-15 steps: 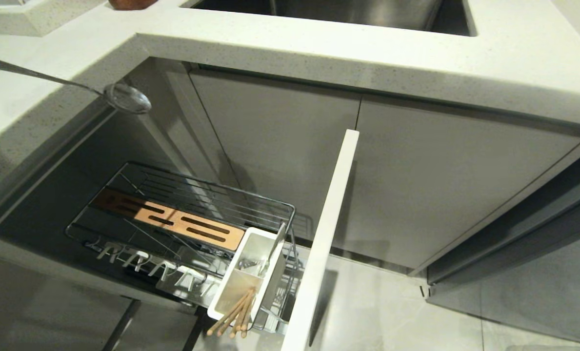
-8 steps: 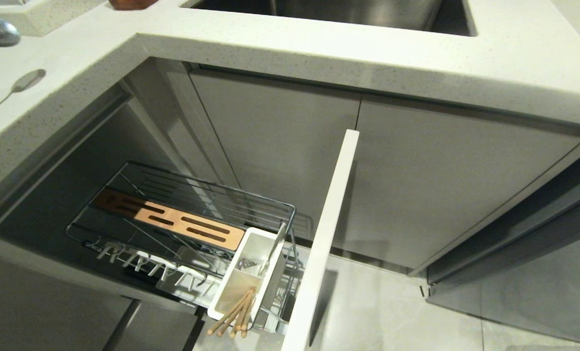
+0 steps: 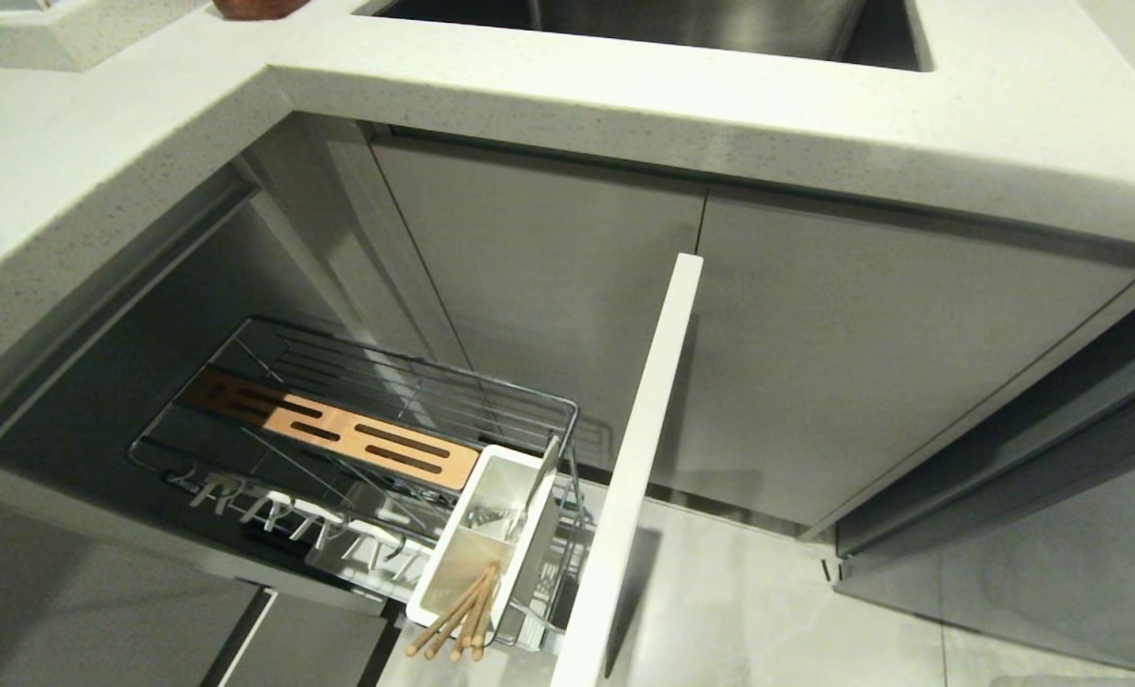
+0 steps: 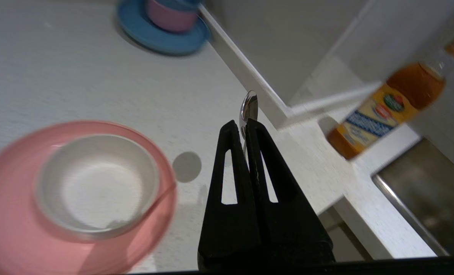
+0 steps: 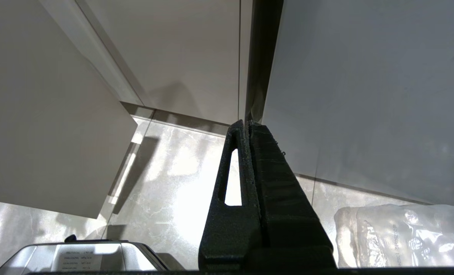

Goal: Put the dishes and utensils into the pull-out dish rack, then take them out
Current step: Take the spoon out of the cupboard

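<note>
My left gripper [image 4: 241,125] is shut on the metal spoon [image 4: 248,107], whose bowl sticks out past the fingertips above the white counter [image 4: 97,88]. Beside it on the counter lies the pink plate [image 4: 150,225] with the cream bowl [image 4: 97,187] standing in it. In the head view the pull-out dish rack [image 3: 367,429] stands pulled out under the counter, with the chopsticks [image 3: 457,620] leaning in its white caddy [image 3: 486,544]. Neither arm shows in the head view. My right gripper [image 5: 246,124] is shut on nothing, hanging low over the floor by the cabinet fronts.
A blue saucer with a pink cup [image 4: 165,23] sits at the counter's far end. An orange sauce bottle [image 4: 387,110] stands near the steel sink [image 3: 643,24]. The rack's pale front panel [image 3: 634,458] juts out. A clear plastic bag [image 5: 402,236] lies on the floor.
The spoon has swung away to the left, from above the open cabinet to over the counter, and has left the head view. The rack and chopsticks have not moved.
</note>
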You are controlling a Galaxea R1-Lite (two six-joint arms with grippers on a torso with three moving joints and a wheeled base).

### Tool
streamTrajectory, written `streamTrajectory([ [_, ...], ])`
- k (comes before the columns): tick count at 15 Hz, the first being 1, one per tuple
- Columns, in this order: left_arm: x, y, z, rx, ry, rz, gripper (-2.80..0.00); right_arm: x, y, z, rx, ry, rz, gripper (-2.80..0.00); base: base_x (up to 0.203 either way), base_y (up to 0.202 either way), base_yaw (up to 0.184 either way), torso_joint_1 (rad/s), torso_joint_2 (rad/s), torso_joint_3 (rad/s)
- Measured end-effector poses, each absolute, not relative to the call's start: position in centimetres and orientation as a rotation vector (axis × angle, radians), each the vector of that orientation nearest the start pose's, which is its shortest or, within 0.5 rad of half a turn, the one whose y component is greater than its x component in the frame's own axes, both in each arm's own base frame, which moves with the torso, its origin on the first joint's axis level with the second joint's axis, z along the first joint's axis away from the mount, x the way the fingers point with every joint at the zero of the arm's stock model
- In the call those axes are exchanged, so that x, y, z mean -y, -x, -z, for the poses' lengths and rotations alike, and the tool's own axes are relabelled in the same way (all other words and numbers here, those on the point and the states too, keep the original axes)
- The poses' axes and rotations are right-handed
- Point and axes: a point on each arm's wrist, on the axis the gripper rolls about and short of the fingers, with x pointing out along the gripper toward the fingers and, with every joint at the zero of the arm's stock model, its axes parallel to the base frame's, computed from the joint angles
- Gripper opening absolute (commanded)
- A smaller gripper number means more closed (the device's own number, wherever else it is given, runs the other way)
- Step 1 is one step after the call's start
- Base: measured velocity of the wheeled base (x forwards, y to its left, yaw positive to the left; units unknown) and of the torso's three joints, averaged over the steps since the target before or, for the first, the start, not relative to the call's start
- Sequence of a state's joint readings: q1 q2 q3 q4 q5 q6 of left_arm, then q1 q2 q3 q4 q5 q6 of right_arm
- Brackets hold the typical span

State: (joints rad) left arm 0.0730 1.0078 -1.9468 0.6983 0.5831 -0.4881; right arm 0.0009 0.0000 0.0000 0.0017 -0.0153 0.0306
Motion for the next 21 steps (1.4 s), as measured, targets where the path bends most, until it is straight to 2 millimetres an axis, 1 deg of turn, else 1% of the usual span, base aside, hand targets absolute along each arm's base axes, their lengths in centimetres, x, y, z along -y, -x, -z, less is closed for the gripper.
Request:
streamTrajectory([
  [4,0.6,5.1,-45.7,0.49,0.48,-0.758,-2.8,0.0,2.3,-7.5,-0.001,-0.031,0.014,-2.8,0.0,0.0,0.0,0.0,0.0,0.0],
  [5,1.0,5.5,-45.6,0.509,0.47,-0.803,-2.8,0.0,2.3,-7.5,-0.001,-0.031,0.014,-2.8,0.0,0.0,0.0,0.0,0.0,0.0],
  [7,1.5,5.4,-44.9,0.51,0.45,-0.888,-2.8,0.0,2.3,-7.5,-0.001,-0.031,0.015,-2.8,0.0,0.0,0.0,0.0,0.0,0.0],
  [10,1.5,4.6,-43.7,0.476,0.442,-0.979,-2.8,0.0,2.3,-7.5,-0.001,-0.031,0.014,-2.8,0.0,0.0,0.0,0.0,0.0,0.0],
  [13,0.8,2.9,-43.0,0.496,0.438,-1.072,-2.8,0.0,2.3,-7.5,-0.001,-0.031,0.014,-2.8,0.0,0.0,0.0,0.0,0.0,0.0],
  [17,-1.2,0.3,-42.2,0.56,0.414,-1.162,-2.8,0.0,2.3,-7.5,-0.001,-0.031,0.015,-2.8,0.0,0.0,0.0,0.0,0.0,0.0],
  [21,-3.6,-1.7,-41.5,0.619,0.372,-1.227,-2.8,0.0,2.3,-7.5,-0.001,-0.031,0.015,-2.8,0.0,0.0,0.0,0.0,0.0,0.0],
])
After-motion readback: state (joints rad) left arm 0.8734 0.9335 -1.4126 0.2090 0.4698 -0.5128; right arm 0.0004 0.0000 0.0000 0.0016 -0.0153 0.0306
